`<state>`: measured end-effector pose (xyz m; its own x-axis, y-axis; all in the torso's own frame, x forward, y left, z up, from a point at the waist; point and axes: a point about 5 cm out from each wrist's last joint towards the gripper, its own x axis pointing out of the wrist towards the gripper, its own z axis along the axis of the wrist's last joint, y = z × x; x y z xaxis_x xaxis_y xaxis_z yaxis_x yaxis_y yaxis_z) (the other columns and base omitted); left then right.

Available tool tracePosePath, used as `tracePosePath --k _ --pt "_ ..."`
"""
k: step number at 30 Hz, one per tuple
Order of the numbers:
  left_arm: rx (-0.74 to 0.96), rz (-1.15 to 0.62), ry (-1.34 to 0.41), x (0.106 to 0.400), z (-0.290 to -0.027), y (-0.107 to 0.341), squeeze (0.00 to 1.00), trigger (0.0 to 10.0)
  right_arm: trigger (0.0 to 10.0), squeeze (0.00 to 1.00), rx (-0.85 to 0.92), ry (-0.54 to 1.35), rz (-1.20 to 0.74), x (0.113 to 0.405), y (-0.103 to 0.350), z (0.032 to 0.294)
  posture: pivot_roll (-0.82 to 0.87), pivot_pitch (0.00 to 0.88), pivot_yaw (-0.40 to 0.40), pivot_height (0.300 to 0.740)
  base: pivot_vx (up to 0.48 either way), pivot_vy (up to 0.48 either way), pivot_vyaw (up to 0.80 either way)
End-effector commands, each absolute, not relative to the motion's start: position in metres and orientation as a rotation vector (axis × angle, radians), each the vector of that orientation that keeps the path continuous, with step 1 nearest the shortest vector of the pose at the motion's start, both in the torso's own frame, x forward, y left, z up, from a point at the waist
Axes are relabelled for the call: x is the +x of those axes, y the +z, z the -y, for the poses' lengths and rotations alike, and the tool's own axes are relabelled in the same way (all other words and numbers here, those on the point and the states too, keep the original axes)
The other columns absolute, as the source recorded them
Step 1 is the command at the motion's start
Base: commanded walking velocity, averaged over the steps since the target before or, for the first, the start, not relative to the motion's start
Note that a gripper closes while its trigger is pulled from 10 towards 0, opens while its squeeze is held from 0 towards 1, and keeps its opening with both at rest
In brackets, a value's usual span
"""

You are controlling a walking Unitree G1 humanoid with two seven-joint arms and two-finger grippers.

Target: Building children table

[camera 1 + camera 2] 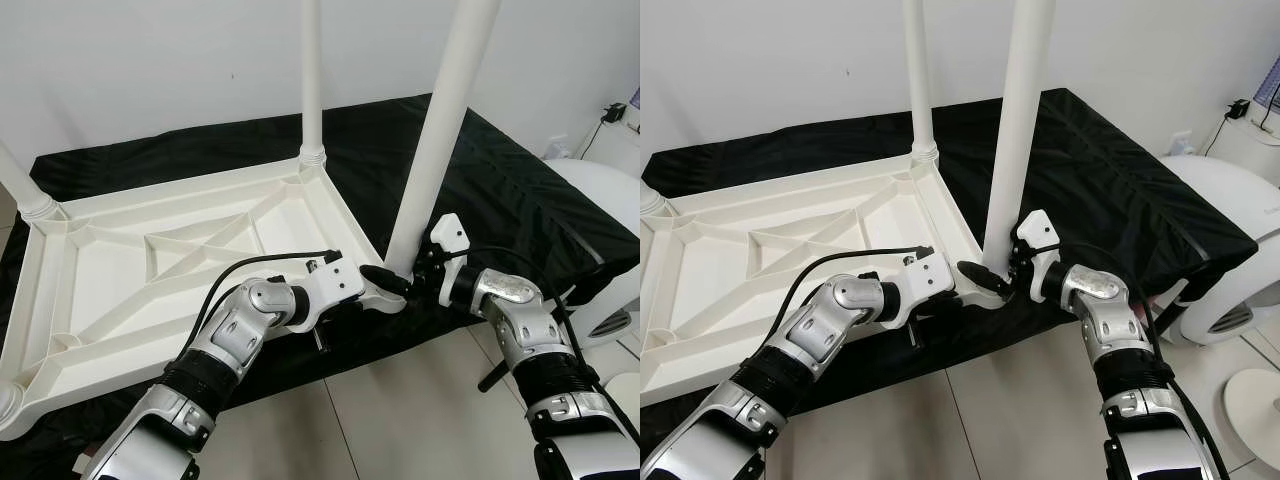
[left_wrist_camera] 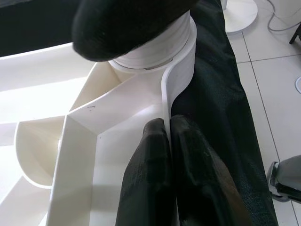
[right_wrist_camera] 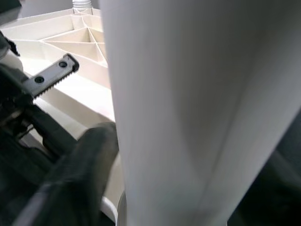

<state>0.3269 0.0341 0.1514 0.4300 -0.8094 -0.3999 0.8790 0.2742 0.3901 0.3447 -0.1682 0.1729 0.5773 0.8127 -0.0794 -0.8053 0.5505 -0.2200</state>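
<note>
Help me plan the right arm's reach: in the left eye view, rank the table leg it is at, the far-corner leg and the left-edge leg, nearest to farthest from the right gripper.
1. Near-corner leg: right at the right gripper, at the tabletop's near right corner.
2. Far-corner leg: behind, toward the wall.
3. Left-edge leg: farthest, at the picture's left edge.

A black cloth point(image 1: 520, 190) covers the raised surface against a white wall point(image 1: 150, 60). Pale floor tiles point(image 1: 400, 410) lie in front. At right stands a rounded white appliance point(image 1: 1230, 240), possibly a fan.
</note>
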Motion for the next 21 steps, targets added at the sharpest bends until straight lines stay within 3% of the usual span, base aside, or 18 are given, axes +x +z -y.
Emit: tracePosePath --k 1,11,12,21 --pt "0.632 -0.101 -1.135 0.3278 -0.0328 0.1562 0.0 10.0 0.0 0.0 -0.257 0.981 0.034 0.3454 0.1721 0.1648 -0.09 0.062 0.046 0.74 0.0 0.0 0.0" --pt "0.636 -0.099 -1.14 0.3274 -0.0324 0.1561 0.0 10.0 0.0 0.0 -0.237 0.974 0.041 0.3441 0.1687 0.1676 -0.1 0.052 0.046 0.74 0.0 0.0 0.0" --pt "0.636 -0.099 -1.141 0.3273 -0.0321 0.156 0.0 10.0 10.0 0.0 -0.237 0.957 0.047 0.3442 0.1686 0.1681 -0.1 0.052 0.046 0.74 0.0 0.0 0.0" --pt "0.633 -0.095 -1.138 0.3265 -0.0304 0.1555 0.0 10.0 10.0 0.0 -0.156 0.864 0.106 0.3391 0.1689 0.1582 -0.09 0.038 0.03 0.74 0.0 0.0 0.0"
